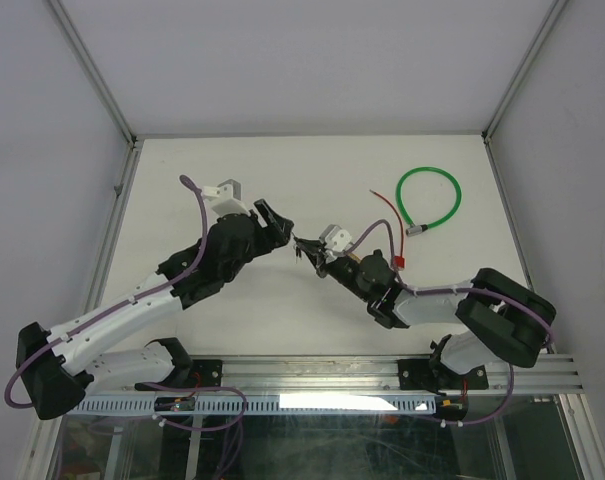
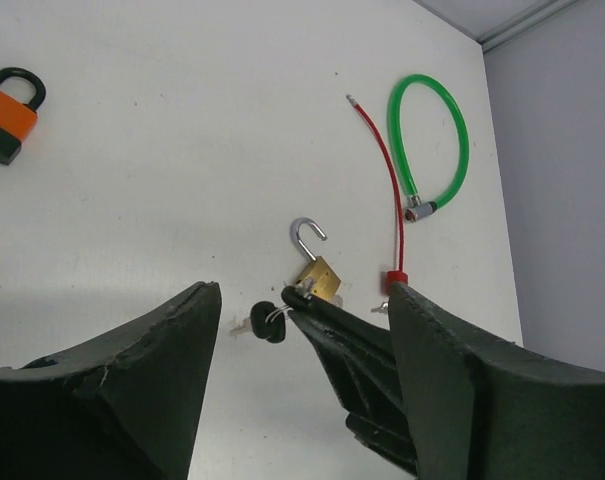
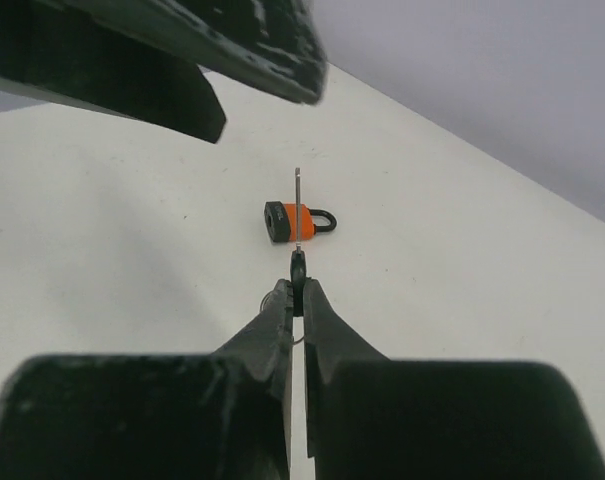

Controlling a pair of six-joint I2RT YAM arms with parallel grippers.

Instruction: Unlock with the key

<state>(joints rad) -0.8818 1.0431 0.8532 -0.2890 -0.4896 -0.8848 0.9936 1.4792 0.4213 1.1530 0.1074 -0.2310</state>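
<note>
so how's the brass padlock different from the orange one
The brass padlock has its silver shackle swung open; the orange padlock has its black shackle closed. The brass padlock lies on the table beyond the right gripper; the orange padlock lies apart on the table. Both are padlocks with U-shaped shackles.

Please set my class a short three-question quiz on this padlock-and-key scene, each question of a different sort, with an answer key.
1. True or false: the shackle of the brass padlock is shut.
2. The right gripper is: A) open and empty; B) shut on the key; C) out of view.
3. What colour is the body of the second padlock?

Key: 1 false, it hangs open; 2 B; 3 orange.
</note>
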